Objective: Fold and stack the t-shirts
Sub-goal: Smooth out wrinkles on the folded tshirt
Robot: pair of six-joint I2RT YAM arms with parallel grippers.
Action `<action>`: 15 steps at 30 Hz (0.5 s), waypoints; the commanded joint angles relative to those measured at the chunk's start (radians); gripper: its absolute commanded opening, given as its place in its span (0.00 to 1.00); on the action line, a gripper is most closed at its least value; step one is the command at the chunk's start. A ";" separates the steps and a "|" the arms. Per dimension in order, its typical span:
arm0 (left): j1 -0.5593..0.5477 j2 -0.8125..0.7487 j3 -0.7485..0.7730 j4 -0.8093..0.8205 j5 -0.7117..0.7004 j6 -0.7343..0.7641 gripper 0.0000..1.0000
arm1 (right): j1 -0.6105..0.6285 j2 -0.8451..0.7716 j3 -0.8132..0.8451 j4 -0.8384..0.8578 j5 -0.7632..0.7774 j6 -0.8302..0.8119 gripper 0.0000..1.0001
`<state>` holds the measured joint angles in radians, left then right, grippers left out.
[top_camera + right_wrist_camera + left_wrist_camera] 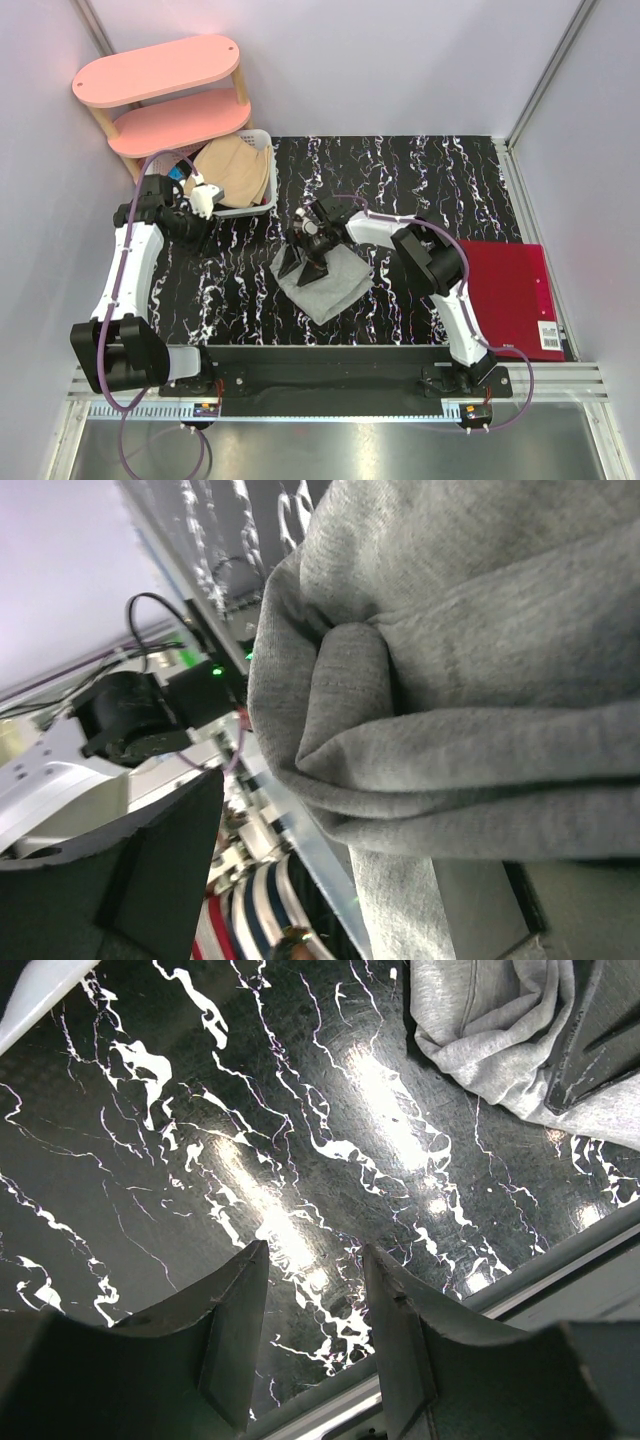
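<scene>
A light heather grey t-shirt lies folded on the black marbled table in front of the arms. It fills the right wrist view and shows at the upper right of the left wrist view. My right gripper is at the shirt's left edge, jaws spread. Its left finger stands clear and folds of fabric hide the other finger. My left gripper is open and empty over bare table near the basket. A tan-beige t-shirt lies in the basket.
The white lattice basket stands at the back left, under a pink two-tier shelf. A red folder lies at the right edge. The metal rail runs along the near table edge. Walls close in on both sides.
</scene>
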<state>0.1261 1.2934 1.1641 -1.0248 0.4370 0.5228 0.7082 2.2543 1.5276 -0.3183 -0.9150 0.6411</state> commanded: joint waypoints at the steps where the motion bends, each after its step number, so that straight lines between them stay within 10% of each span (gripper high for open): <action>1: 0.004 -0.016 -0.004 0.026 0.029 0.006 0.47 | 0.008 -0.112 -0.024 -0.182 0.205 -0.120 0.87; 15: 0.023 -0.042 -0.001 0.032 0.022 0.017 0.48 | 0.079 -0.066 0.134 -0.173 0.113 -0.097 0.87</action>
<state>0.1318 1.2892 1.1622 -1.0218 0.4442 0.5232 0.7700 2.1197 1.6138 -0.4957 -0.7795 0.5564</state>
